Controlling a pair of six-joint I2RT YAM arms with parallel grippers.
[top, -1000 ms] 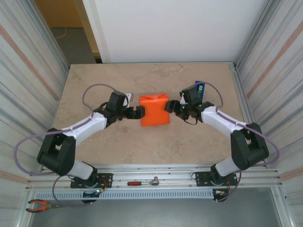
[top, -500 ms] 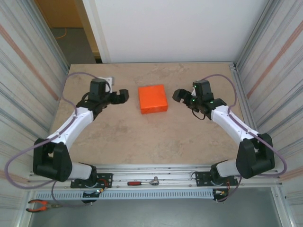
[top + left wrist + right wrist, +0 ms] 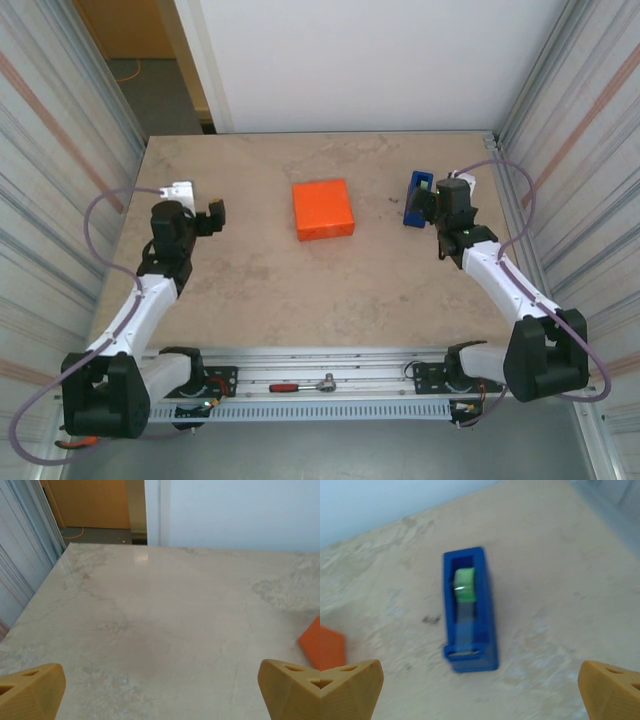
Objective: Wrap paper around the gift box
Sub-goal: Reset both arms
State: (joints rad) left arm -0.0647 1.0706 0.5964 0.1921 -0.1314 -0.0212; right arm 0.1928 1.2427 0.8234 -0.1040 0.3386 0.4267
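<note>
Both arms are drawn back farther from the gift box (image 3: pixel 323 209) than 1 second ago, when they flanked it closely. It lies flat, skinned in orange paper (image 3: pixel 332 222), near the table's (image 3: pixel 300 300) middle. The left gripper (image 3: pixel 214 213) hangs well apart at the box's 9 o'clock, its 2 fingers spread wide and holding nothing. The right gripper (image 3: pixel 428 206), at the box's 3 o'clock, is likewise spread wide, facing a blue tape dispenser (image 3: pixel 470 610).
</note>
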